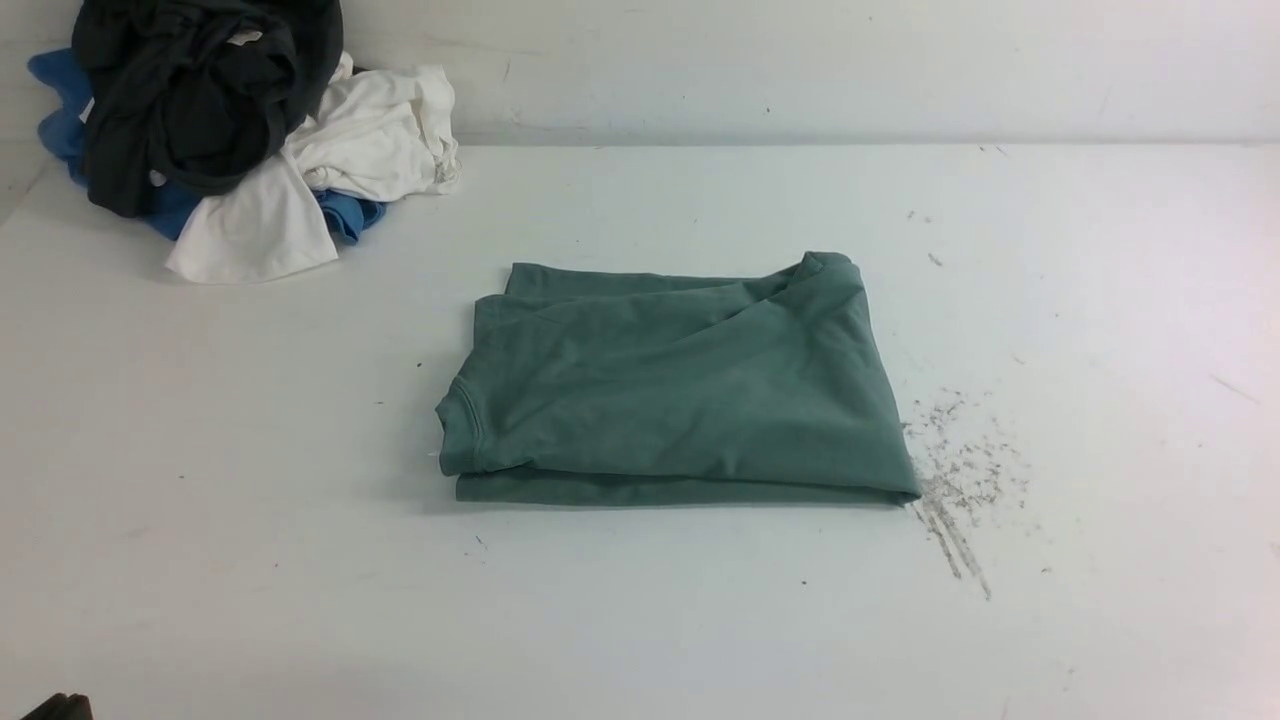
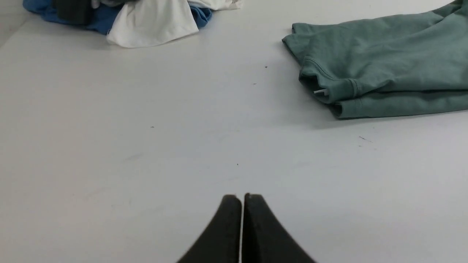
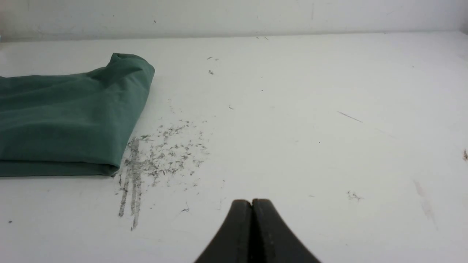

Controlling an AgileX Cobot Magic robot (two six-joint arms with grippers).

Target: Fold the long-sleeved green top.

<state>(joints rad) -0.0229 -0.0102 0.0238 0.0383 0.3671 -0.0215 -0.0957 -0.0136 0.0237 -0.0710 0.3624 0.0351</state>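
Far left corner of the counter: pile of black garment, white garment and blue garment, not part of the job, well apart from the work. Left gripper hangs low over bare counter at near left, jaws pressed together, nothing in them. Centre: green long-sleeved top lies flat as a compact rectangle in stacked layers, ribbed neck at its left edge, a cuffed end poking up at the far right corner, no sleeves trailing out. Just right of it, a patch of grey scuff marks on the counter. Right gripper sits over bare counter at near right, jaws fully closed, empty, clear of the cloth. My read: folding looks done or at the final step, both arms parked off the garment. If anything's left, it's tucking that far right cuff flat, which needs the right jaws opened first and a light pinch at the corner without dragging the stack.
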